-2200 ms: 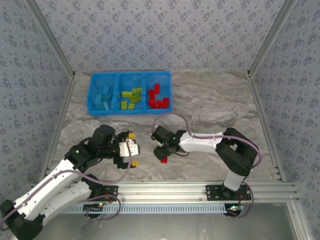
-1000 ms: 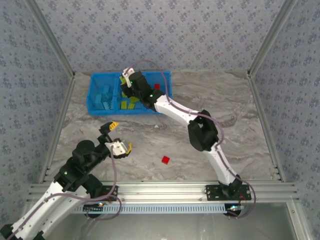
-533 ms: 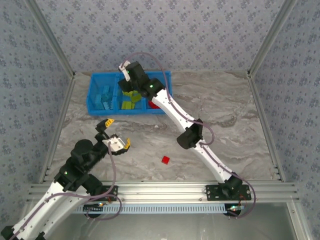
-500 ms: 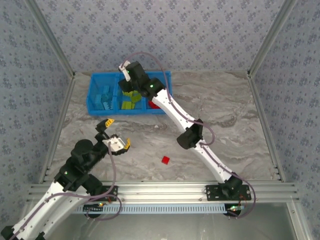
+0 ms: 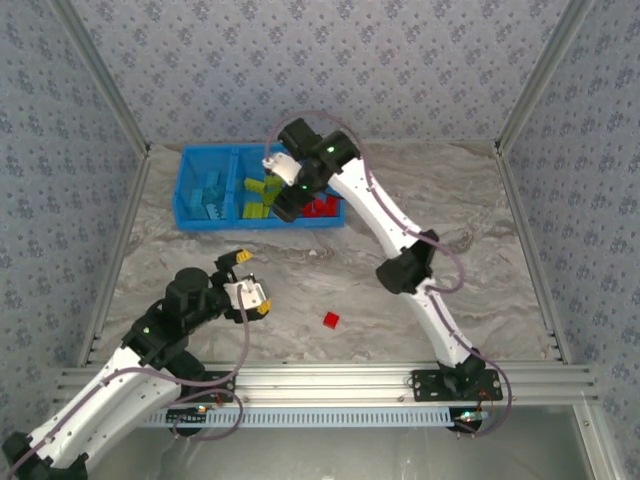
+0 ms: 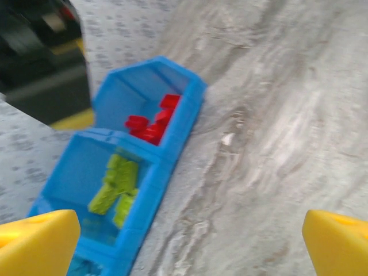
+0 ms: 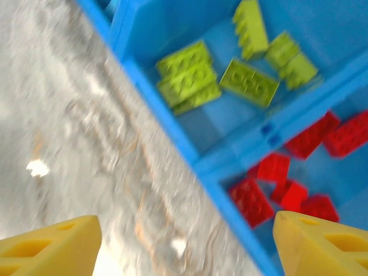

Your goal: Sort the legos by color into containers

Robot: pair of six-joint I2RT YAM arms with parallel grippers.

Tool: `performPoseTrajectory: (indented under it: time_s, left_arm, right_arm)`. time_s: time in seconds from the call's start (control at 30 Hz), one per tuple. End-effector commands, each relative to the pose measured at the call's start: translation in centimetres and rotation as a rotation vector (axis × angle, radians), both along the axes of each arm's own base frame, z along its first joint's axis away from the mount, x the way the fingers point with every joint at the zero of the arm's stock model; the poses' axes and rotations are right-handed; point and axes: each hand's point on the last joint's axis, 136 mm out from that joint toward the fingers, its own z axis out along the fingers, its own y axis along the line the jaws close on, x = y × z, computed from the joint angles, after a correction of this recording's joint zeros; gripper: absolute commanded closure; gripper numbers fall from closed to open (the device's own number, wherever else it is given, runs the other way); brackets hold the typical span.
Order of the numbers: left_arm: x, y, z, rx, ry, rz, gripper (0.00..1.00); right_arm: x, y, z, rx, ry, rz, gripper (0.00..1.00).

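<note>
Grey marbled worktop [image 5: 450,230], closed in by patterned walls [image 5: 330,70], carries three joined blue containers [image 5: 200,221] near its far edge. The row's long axis runs left to right, about parallel to the back wall. Light blue legos [image 5: 210,192] lie in the left bin, lime green legos [image 7: 198,77] in the middle one and red legos [image 7: 276,184] in the right one.

The right arm [image 5: 385,215] stretches over the row and hides part of the middle and right bins from above. Its right hand [image 7: 184,241] hangs over the row's front wall by the divider between green and red, fingers wide apart with nothing between them.

One loose red brick [image 5: 331,320] lies on the open worktop, well apart from the containers and to the right of the left hand [image 5: 253,282], not touching it. Which way the brick points is too small to tell. The left hand faces the containers, fingers spread wide and empty. A white speck [image 5: 318,252] lies between the brick and the bins.
</note>
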Motion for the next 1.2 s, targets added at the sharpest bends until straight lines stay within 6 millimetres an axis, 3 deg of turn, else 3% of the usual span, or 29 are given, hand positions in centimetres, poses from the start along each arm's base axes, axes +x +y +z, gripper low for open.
performPoseTrajectory:
  time_s: [0.0, 0.1, 0.33, 0.63, 0.7, 0.87, 0.97, 1.07, 1.17]
  left_arm:
    - [-1.6, -1.4, 0.8, -0.003, 0.042, -0.118, 0.01]
    - [-1.7, -1.6, 0.3, 0.013, 0.070, -0.127, 0.01]
    - [-3.0, -2.0, -0.9, 0.037, 0.093, -0.211, 0.01]
    - [-2.9, -2.0, -2.1, 0.081, 0.140, -0.216, 0.01]
    - [-3.0, -2.1, -2.3, 0.084, 0.148, -0.221, 0.01]
    - [-2.9, -2.1, -2.6, 0.090, 0.164, -0.221, 0.01]
    - [-3.0, -2.1, -2.7, 0.091, 0.172, -0.225, 0.01]
    - [-3.0, -2.1, -2.8, 0.093, 0.175, -0.226, 0.01]
    - [-3.0, -2.1, -3.0, 0.100, 0.181, -0.222, 0.01]
  right_arm:
    - [-4.4, -2.8, 0.0, -0.088, 0.065, 0.078, 0.08]
    - [-5.9, -3.7, -0.7, -0.078, 0.052, 0.086, 0.01]
    - [-7.1, -3.5, -2.8, -0.006, 0.120, -0.042, 0.02]
    - [-13.8, -5.5, -7.5, 0.122, 0.060, -0.117, 0.00]
    - [-15.7, -6.2, -9.5, 0.136, 0.066, -0.109, 0.00]
    - [-19.9, -6.0, -13.7, 0.092, 0.171, -0.056, 0.00]
    - [-20.7, -5.5, -15.9, 0.066, 0.193, -0.062, 0.00]
    - [-21.4, -4.7, -17.5, 0.064, 0.206, -0.044, 0.08]
    - [-21.6, -4.6, -18.7, 0.033, 0.194, -0.051, 0.24]
